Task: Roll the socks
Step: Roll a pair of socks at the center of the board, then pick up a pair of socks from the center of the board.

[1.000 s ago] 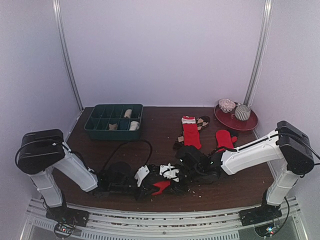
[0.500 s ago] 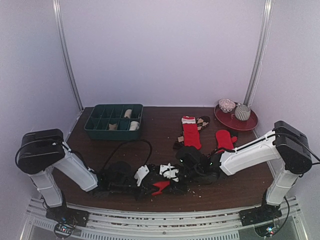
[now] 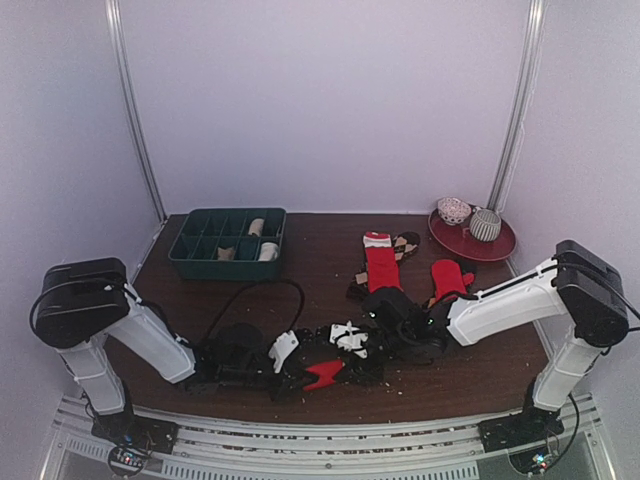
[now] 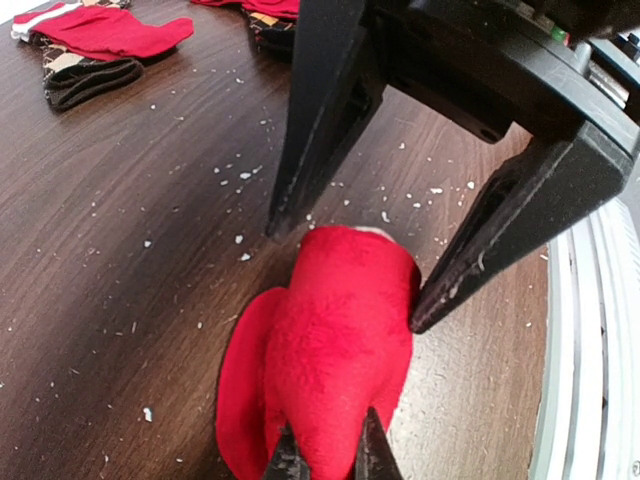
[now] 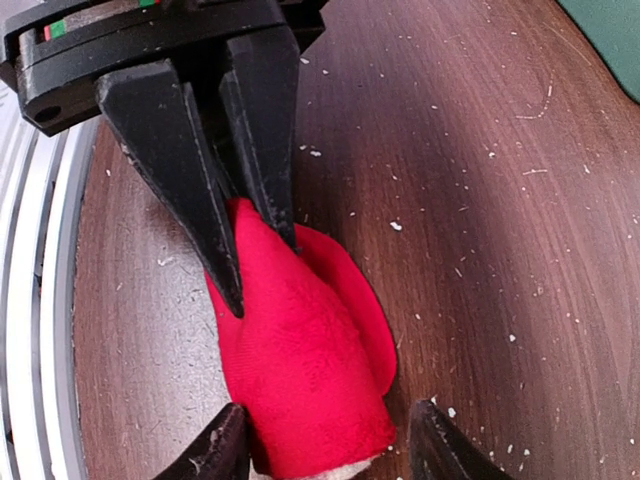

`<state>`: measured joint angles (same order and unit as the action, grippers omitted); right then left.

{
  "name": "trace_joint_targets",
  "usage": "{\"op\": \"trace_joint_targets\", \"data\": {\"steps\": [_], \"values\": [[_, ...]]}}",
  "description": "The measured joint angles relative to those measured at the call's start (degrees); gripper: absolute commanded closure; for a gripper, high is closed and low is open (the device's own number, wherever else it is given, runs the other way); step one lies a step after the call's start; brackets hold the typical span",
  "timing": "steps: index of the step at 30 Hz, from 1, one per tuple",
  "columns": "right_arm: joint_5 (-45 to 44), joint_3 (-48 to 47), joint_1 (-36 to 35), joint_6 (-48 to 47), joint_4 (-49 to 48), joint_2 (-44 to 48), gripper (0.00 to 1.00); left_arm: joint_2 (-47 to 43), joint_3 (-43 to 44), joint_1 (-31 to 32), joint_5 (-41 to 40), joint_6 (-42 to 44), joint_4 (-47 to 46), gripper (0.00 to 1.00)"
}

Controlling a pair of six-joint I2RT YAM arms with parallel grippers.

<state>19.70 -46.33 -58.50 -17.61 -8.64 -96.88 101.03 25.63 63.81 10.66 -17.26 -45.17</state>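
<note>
A rolled red sock (image 3: 325, 373) with a cream end lies near the table's front edge. It also shows in the left wrist view (image 4: 340, 350) and the right wrist view (image 5: 300, 370). My left gripper (image 4: 325, 462) is shut on one end of the roll. My right gripper (image 5: 328, 448) is open and straddles the cream end, one finger touching the fabric and the other apart. In the top view the left gripper (image 3: 306, 370) faces the right gripper (image 3: 350, 354) across the roll. Flat red socks (image 3: 381, 266) (image 3: 450, 277) and a brown diamond-patterned sock (image 3: 405, 243) lie behind.
A dark green compartment tray (image 3: 190, 262) with rolled socks in it stands at the back left. A red plate (image 3: 490, 250) with small bowls stands at the back right. A black cable (image 3: 250, 290) loops on the table. Pale lint specks dot the wood.
My right gripper has drawn back up and to the right, so more of the red roll shows between the grippers. The left gripper has kept its hold.
</note>
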Motion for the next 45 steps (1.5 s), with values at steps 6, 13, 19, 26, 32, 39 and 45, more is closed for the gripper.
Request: {"op": "trace_joint_targets", "data": {"steps": [6, 13, 19, 26, 32, 39, 45], "values": [[3.1, -0.2, 0.3, 0.2, -0.6, -1.2, 0.47, 0.0, 0.1, 0.0, 0.1, 0.4, 0.1, 1.00], [6.6, -0.1, 0.8, 1.8, -1.8, -2.7, 0.68, 0.2, 0.1, 0.0, 0.1, 0.6, 0.0, 1.00], [8.1, 0.2, 1.3, 5.3, -2.8, -3.3, 0.81, 0.1, 0.2, -0.1, -0.3, 0.3, 0.2, 0.99], [12.6, -3.1, 3.4, 14.2, -0.7, -6.3, 0.86, -5.5, -1.7, 0.4, -5.9, 1.2, 4.6, 0.61], [16.6, -6.5, 4.6, 19.9, 3.8, -9.1, 0.87, -19.8, -7.0, 0.4, -13.4, 4.9, 13.9, 0.21], [17.7, -11.3, 5.0, 22.6, 10.7, -11.1, 0.87, -37.2, -9.2, 1.3, -15.0, 14.1, 15.4, 0.09], [18.2, -14.5, 5.1, 23.4, 15.2, -12.6, 0.87, -32.2, -7.3, 2.6, -11.7, 24.8, 16.8, 0.07]]}}
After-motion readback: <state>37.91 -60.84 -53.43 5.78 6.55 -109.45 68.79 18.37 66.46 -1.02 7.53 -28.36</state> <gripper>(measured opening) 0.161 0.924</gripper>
